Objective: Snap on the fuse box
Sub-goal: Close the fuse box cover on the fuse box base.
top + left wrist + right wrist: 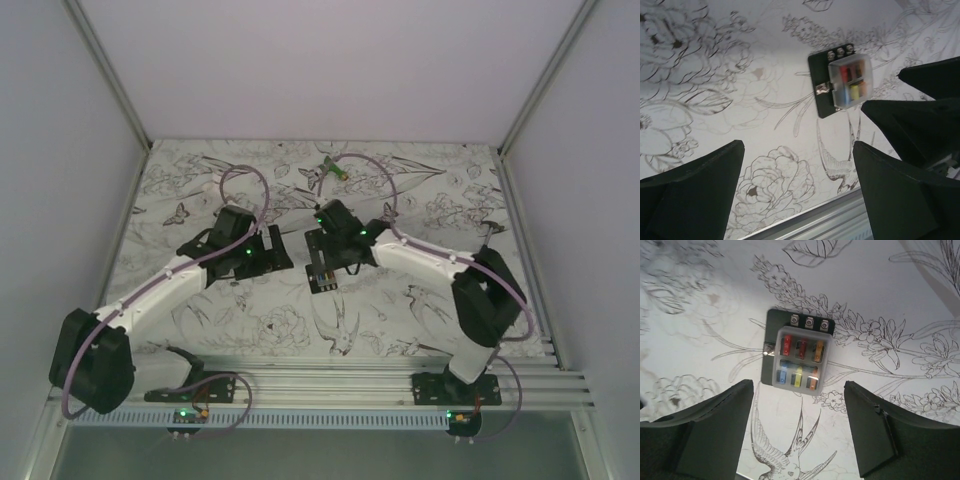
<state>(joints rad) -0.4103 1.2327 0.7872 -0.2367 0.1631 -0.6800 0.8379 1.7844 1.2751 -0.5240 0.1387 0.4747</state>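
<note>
1. Counter [250, 335]: you have a white sheet printed with flowers and birds. The fuse box [799, 357] lies flat near its middle.
2. Right arm [420, 258]: it comes in from the right of the fuse box, with its wrist directly above it.
3. Left arm [160, 285]: it stops just left of the fuse box.
4. Right end effector [797, 385]: it is released, with its fingers spread wide and nothing between them. The fuse box lies just past the fingertips, untouched.
5. Left end effector [799, 147]: it is also released and holds nothing.
6. Fuse box: you see a black base plate with a clear cover over red, yellow and blue fuses.
7. Green-and-yellow tool [330, 170]: it lies well beyond the fuse box.
</note>
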